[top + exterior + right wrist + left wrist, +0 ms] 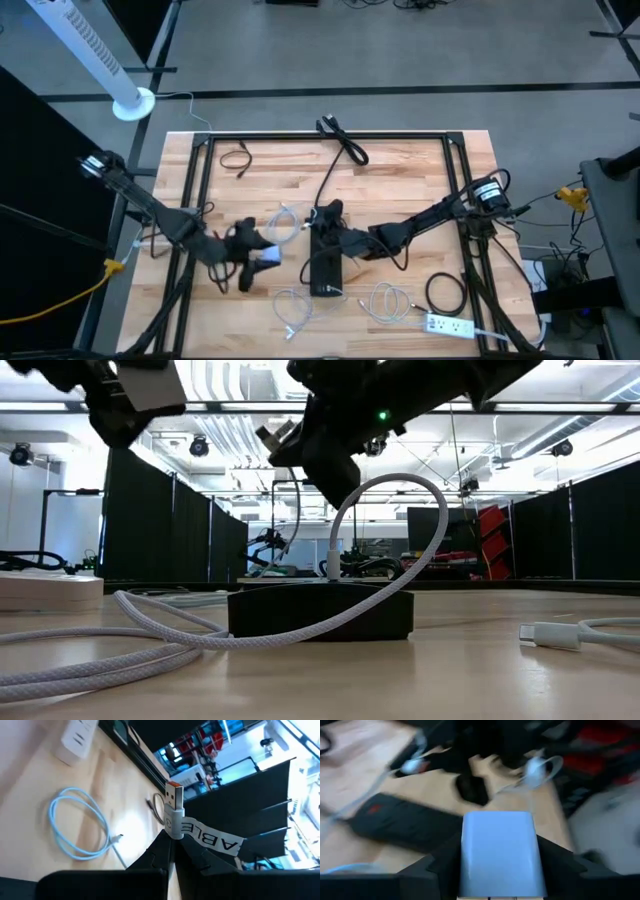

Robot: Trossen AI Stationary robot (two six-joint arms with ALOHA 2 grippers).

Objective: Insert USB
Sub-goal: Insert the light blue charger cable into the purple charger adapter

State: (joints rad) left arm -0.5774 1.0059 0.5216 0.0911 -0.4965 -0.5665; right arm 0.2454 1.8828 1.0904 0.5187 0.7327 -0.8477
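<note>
Filling the lower middle of the left wrist view, a pale blue-white USB charger block (498,854) sits pinched between the dark fingers of the left end effector (498,870), which grips it from both sides. Beyond it the picture is smeared, though a long black power brick (402,822) can be made out lying on the wooden worktop (365,745). From overhead, the left end effector (262,258) holds the charger block (268,258) just left of the power brick (326,268), near the worktop's (400,170) middle.

Close to the right wrist camera, the right end effector (171,842) is pressed together on the white shell of a USB-A plug (173,810), whose metal tongue with an orange insert stands up clear of the fingertips; a white tag (only the letters "ABLE" can be read) (215,836) trails from it. On the worktop past it lie a coiled light blue cable (80,827) and a white power strip (79,739). Overhead, the right end effector (345,240) hangs beside the upper end of the brick, near the left one but apart from it.

At table height, a braided white cable (390,540) arches over the black brick (320,615), and another white connector (550,633) rests on the wood to the right.
</note>
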